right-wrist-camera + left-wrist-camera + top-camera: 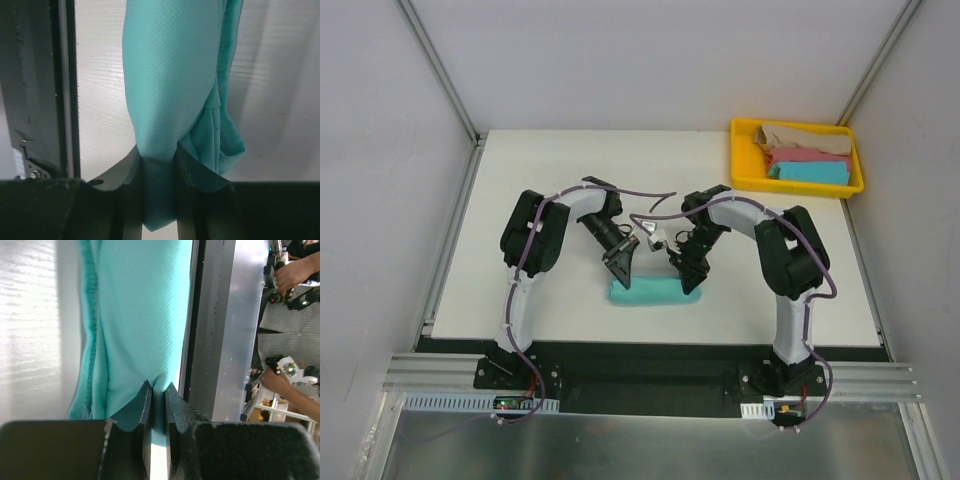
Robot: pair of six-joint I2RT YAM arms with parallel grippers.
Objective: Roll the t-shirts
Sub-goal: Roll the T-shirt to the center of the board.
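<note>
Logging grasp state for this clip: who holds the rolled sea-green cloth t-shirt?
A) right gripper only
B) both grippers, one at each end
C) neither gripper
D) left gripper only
B: each wrist view shows fingers pinched on the rolled sea-green cloth t-shirt, the left gripper at its left end, the right gripper at its right end.

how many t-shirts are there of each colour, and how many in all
teal t-shirt: 1
tan t-shirt: 1
pink t-shirt: 1
sky-blue t-shirt: 1
total: 4
</note>
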